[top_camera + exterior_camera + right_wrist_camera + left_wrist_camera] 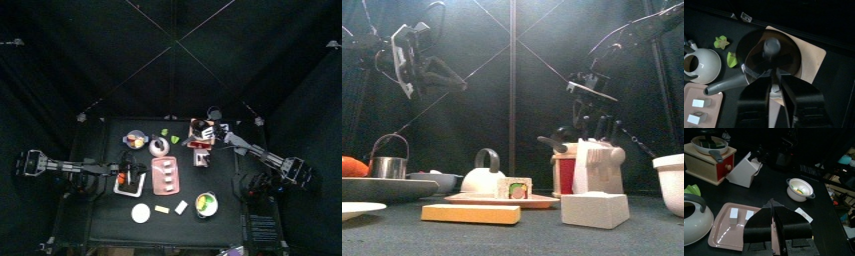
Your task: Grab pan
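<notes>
The pan [777,55] is white and round, with a black lid and a knob [771,46]. It sits on a wooden box with a red drawer, and its grey handle [724,86] sticks out to one side. My right gripper [774,76] hangs right over the lid with its jaws partly open and nothing visibly between them. In the top view the right gripper [201,133] is at the table's back middle, covering the pan. My left gripper [775,207] hovers slightly open over the white tray [727,225] on the left side [128,181].
Near the pan lie green leaves [731,59]. The red-and-wood box [707,158], a white knife block [744,170], a white kettle [694,220] and a small white pot [799,188] stand around the pink tray. A plate [140,212] and blocks lie at the front.
</notes>
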`<state>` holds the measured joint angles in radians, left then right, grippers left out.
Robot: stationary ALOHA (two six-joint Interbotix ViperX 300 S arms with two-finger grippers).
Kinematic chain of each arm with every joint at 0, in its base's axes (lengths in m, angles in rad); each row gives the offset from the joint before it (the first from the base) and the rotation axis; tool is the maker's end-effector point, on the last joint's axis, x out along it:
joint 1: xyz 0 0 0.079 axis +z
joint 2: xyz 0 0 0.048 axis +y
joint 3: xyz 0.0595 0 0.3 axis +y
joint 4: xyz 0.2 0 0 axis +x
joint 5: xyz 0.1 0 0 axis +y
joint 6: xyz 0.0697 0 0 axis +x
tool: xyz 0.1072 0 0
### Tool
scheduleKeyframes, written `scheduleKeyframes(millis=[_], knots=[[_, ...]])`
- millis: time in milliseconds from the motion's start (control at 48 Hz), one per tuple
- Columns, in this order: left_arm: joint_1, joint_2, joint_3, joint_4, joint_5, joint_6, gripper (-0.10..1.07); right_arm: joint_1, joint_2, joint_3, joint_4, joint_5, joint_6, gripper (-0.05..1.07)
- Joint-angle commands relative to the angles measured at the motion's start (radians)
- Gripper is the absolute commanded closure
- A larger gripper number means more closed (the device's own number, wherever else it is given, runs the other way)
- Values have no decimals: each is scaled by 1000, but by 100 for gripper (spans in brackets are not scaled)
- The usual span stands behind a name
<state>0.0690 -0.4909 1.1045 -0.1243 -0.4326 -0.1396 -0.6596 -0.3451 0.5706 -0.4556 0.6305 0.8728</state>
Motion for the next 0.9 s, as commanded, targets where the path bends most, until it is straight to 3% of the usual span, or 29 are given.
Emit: scheduleKeyframes(millis=[0, 312, 583, 875], knots=[[3, -5, -11, 2, -5, 2, 60, 5, -57, -3, 11, 2, 0, 50], [9, -5, -8, 2, -3, 2, 60, 11, -189, 40, 38, -40, 5, 50], [9, -6, -2, -11, -5, 2, 60, 12, -295, 170, 92, -87, 2, 50], [12, -6, -2, -12, -5, 3, 60, 11, -324, 256, 133, -114, 2, 50]])
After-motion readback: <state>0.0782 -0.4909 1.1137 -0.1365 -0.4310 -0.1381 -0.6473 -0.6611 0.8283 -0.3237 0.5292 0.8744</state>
